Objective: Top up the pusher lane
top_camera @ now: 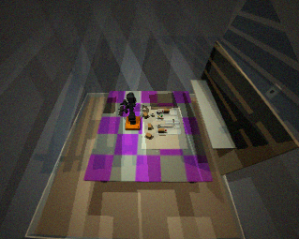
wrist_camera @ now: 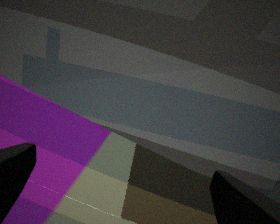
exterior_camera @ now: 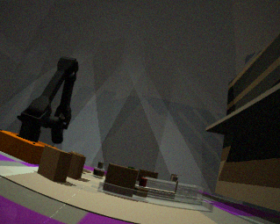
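Observation:
My gripper (wrist_camera: pixel 125 167) (top_camera: pixel 122 112) is open, with nothing between its fingers, beside the arm's base and away from the jars. The clear-walled lane (exterior_camera: pixel 188 195) stands on the pale board, on the far side of the blocks from the arm. A small dark jar (exterior_camera: pixel 99 169) stands on the board, left of the lane. A red piece (exterior_camera: pixel 143 181) shows at the lane's left part; I cannot tell whether it is a jar or a lid. Something green shows just above a brown block, which hides the rest. Jar types and the pusher plate are too small or dim to make out.
Brown blocks (exterior_camera: pixel 53 164) (exterior_camera: pixel 121 178) (top_camera: pixel 149 135) stand around the jars and lane. The orange arm base (top_camera: pixel 133 124) (exterior_camera: pixel 21 147) is left of the pale board (top_camera: pixel 163 142). A large dark cabinet (top_camera: pixel 243 106) stands right of the table. The wrist view shows the table's edge.

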Robot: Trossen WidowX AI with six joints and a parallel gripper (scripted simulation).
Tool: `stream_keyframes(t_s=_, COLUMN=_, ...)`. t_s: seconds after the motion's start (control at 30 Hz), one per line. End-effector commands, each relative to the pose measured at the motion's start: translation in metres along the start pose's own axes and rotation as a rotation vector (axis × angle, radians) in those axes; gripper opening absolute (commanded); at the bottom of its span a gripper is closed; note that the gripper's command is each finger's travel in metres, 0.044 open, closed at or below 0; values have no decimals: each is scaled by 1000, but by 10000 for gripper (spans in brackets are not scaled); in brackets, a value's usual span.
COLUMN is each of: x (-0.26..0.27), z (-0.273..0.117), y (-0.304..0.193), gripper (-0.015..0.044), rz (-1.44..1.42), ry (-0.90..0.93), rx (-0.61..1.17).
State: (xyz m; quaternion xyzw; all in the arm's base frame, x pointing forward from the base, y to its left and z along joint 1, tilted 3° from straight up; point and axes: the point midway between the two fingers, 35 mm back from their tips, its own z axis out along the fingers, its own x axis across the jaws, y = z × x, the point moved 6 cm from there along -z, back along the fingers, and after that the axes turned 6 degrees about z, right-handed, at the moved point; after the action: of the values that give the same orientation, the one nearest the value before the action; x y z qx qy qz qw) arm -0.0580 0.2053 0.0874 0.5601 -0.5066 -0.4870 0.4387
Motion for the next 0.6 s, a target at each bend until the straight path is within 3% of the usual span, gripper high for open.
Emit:
stream_keyframes(t_s=0.0, x=0, z=-1, y=0, gripper=426, rz=13, ry=0, rx=5)
stream_keyframes(t_s=0.23, x=-15, z=-52, y=-12, gripper=440, rz=523, ry=-73, rx=232)
stream_keyframes(t_s=0.43, x=-20, z=-111, y=-21, gripper=440, rz=1047, ry=-306, rx=429)
stream_keyframes(t_s=0.57, x=-18, z=-134, y=-23, gripper=440, rz=1237, ry=-428, rx=480)
